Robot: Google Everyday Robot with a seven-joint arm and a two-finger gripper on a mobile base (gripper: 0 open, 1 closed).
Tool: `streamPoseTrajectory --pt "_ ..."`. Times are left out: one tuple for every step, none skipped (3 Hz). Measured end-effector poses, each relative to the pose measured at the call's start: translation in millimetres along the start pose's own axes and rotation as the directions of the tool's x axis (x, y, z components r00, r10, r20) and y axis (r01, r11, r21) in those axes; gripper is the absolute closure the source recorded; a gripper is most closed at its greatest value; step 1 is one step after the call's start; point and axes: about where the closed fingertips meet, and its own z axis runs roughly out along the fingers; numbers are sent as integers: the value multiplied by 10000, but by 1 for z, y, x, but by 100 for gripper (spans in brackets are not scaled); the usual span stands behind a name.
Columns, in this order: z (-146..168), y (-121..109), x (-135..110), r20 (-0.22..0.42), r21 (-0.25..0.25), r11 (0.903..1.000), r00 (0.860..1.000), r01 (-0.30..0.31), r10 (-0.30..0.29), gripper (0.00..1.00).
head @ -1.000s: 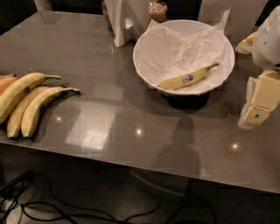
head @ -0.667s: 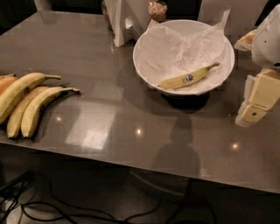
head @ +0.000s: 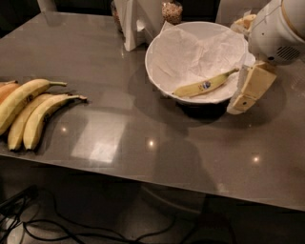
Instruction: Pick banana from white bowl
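The small slim yellow banana [head: 202,86] with a blue oval sticker lies in the near part of the white bowl [head: 162,47], on crumpled white paper, its stem pointing right. The bowl stands on a dark base at the back middle of the grey table [head: 143,138]. My gripper [head: 249,89] hangs just off the bowl's right rim, close to the banana's stem end, below the white arm housing [head: 279,28]. It is beside the banana, not on it.
A bunch of larger yellow bananas [head: 28,112] lies at the table's left edge. A white stand [head: 133,21] and a jar [head: 172,10] are behind the bowl. Cables [head: 57,226] lie on the floor below the front edge.
My gripper and arm have moved left, closer to the bowl's right rim. The banana and the bowl have not moved.
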Motion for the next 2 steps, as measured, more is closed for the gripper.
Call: streamPoseTrajectory --pt "20 -40 -22 727 428 9972 9953 616 -646 0" --pt "43 -75 -40 984 516 9914 9873 1203 -1249 13"
